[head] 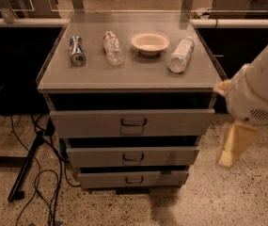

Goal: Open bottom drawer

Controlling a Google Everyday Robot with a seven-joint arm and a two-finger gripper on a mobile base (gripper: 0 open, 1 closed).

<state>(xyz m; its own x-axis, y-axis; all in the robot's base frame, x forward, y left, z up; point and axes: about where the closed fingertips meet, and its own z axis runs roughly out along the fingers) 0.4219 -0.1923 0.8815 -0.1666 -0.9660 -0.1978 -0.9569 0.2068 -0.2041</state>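
Note:
The bottom drawer is the lowest and narrowest of three grey cabinet drawers, with a small dark loop handle. It stands slightly out, with a dark gap above its front. The middle drawer and the top drawer also stand slightly out. My gripper, cream-coloured under a white arm, hangs to the right of the cabinet at about the height of the middle drawer. It is apart from all the drawers and handles.
On the cabinet top lie a can, a clear bottle, a white bowl and another bottle. Cables and a black stand leg lie on the floor at left. Dark counters stand behind.

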